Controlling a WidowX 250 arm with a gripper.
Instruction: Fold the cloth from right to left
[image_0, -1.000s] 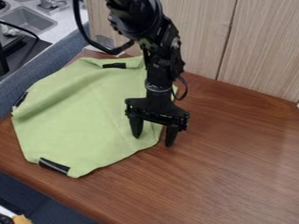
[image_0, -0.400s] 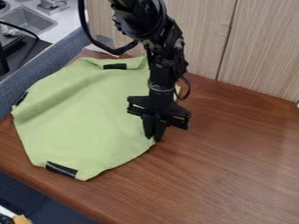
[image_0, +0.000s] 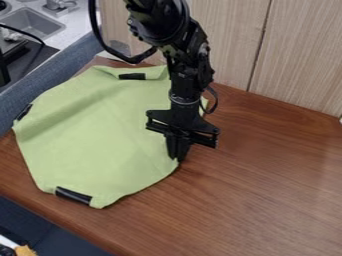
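Note:
The gripper (image_0: 178, 156) hangs straight down at the right edge of the cloth, its two fingers together on the edge. It is shut on the cloth's right border. The light green cloth (image_0: 100, 135) lies spread on the left half of the brown table, with black strips at its top, left and bottom corners. A low ridge runs across its upper left part. The arm hides some of the cloth's upper right edge.
The wooden table (image_0: 267, 175) extends to the right, with a light wood panel (image_0: 227, 45) behind it. At the upper left are a grey sink (image_0: 32, 24) and a black cable-like line beside a blue-grey border (image_0: 50, 72).
The gripper's fingers, apart a second ago, have come together on the cloth's right edge. The cloth's bottom corner has shifted slightly right and down.

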